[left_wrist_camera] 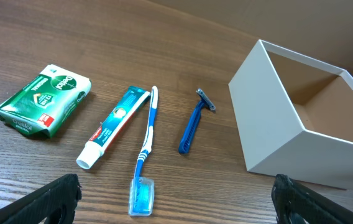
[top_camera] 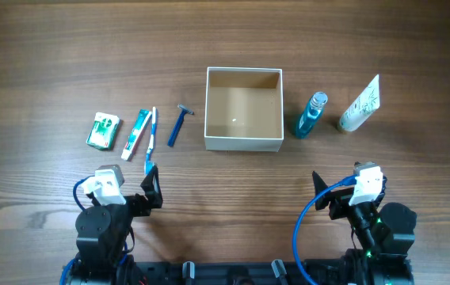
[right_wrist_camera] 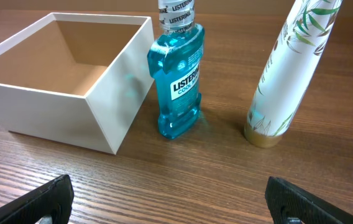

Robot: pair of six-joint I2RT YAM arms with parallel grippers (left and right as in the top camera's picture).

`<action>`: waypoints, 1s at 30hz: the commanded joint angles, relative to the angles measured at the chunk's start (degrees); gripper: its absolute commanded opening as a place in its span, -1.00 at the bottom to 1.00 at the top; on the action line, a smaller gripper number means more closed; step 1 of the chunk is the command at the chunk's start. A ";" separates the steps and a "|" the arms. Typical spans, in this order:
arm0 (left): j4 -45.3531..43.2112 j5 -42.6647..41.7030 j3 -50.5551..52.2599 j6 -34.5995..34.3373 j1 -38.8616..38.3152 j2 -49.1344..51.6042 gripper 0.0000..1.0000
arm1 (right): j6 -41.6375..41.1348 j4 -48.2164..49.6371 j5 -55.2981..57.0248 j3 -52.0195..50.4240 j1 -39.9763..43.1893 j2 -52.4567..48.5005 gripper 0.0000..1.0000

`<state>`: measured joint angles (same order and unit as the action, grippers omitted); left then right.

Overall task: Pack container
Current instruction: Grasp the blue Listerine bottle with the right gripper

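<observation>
Wood-grain table, well lit. The container [top_camera: 243,143] sits mid-table, open side up, inside bare: nothing packed yet, so I judge you are at the first pick.

Left of the container, nearest first:
- razor [top_camera: 178,125]
- toothbrush [top_camera: 150,136]
- toothpaste [top_camera: 136,131]
- green soap packet [top_camera: 103,131], farthest out

All four lie flat. The toothbrush is just beside the toothpaste; I cannot tell whether they touch.

Right of the container:
- mouthwash bottle [top_camera: 311,115], upright, just beside the wall
- white tube [top_camera: 360,106], standing on its cap beyond the bottle

The left gripper [top_camera: 152,186] and right gripper [top_camera: 321,190] hang short of the container on your side, fingers spread wide, holding nothing.

Next move, probably: reach out and close on one item. The razor is thin and flat, so you need a low pinch. The bottle may tip if you nudge it.
</observation>
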<state>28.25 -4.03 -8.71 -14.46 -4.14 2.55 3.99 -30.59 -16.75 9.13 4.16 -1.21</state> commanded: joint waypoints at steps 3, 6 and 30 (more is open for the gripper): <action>0.04 -0.90 0.70 -0.09 -0.37 -0.57 0.99 | 0.37 0.20 -0.92 -0.13 -0.13 0.79 0.99; 0.02 -0.87 0.70 -0.09 -0.37 -0.57 0.99 | 0.37 0.20 -0.92 -0.13 -0.13 0.79 0.99; 0.02 -0.87 0.70 -0.09 -0.37 -0.57 1.00 | -13.31 -22.64 -6.69 75.43 -0.15 -55.54 0.99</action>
<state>28.23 -4.21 -8.58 -14.46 -4.14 2.39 -13.96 -42.04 -23.97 66.11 4.16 -42.92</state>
